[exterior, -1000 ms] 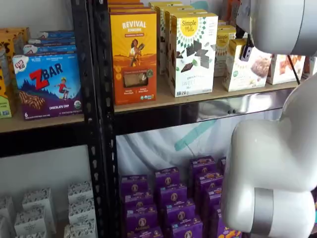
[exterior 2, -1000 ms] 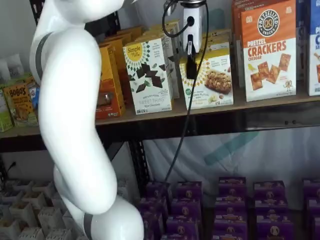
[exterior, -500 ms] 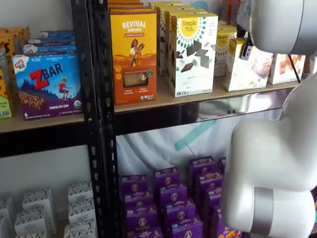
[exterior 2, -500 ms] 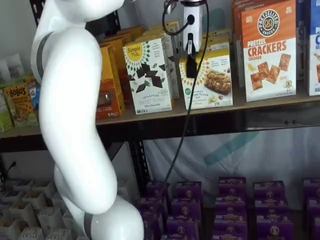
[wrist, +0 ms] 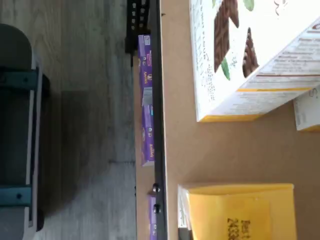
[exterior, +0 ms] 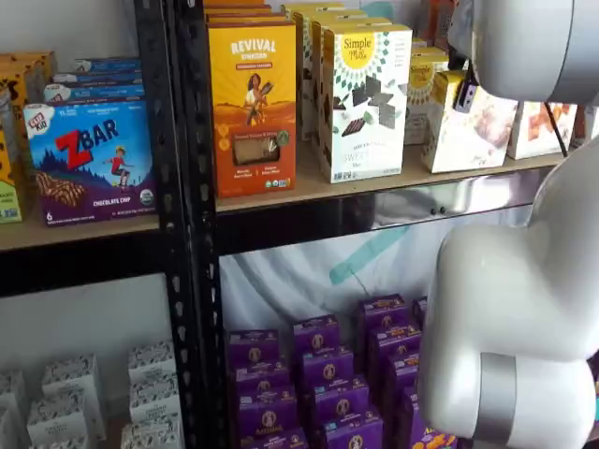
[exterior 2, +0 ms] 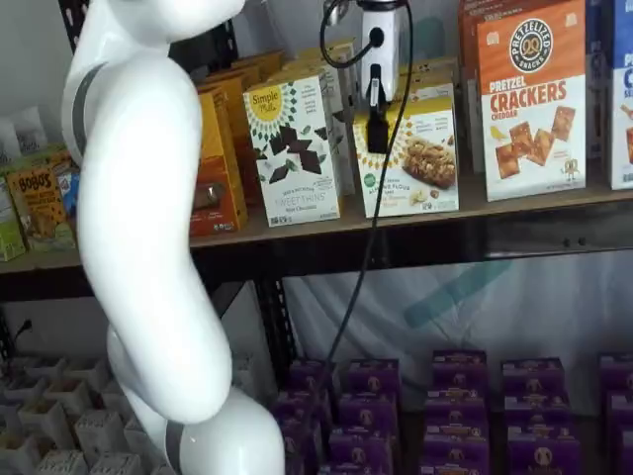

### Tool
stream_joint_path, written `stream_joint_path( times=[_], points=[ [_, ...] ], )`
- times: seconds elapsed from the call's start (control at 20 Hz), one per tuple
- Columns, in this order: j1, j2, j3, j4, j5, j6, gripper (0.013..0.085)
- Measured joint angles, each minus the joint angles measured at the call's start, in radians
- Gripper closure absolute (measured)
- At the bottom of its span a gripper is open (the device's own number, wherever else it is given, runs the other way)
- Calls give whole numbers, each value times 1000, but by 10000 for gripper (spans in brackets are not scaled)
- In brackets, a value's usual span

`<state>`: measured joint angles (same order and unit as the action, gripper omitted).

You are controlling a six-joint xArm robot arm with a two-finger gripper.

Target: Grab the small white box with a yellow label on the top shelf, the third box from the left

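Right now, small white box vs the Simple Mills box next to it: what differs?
The small white box is shorter than the Simple Mills box. Its front shows a brown snack picture; the Simple Mills box shows dark cracker shapes. The small white box leans, with the gripper at its upper corner; the Simple Mills box stands upright, untouched. Both are white with sunburst logos, on the top shelf.

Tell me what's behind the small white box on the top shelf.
In a shelf view, another carton with a yellow top stands directly behind the small white box on the top shelf. Anything farther back is hidden, partly by the fingers.

"revival" on orange box (exterior: 252, 103) | "zbar" on purple box (exterior: 90, 159) | "pretzel crackers" on orange-and-white box (exterior 2: 530, 94)
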<state>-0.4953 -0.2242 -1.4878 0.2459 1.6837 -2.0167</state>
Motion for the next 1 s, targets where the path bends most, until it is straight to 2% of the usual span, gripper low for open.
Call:
stream_joint_path(
  times=[0.4,0.7,1.0],
  points=[
    [0,-21,-8,-7,76,7,650],
    [-9,-88,34,-1,135,7,650],
    [-9,-157,83,-17,169,7,650]
  ],
)
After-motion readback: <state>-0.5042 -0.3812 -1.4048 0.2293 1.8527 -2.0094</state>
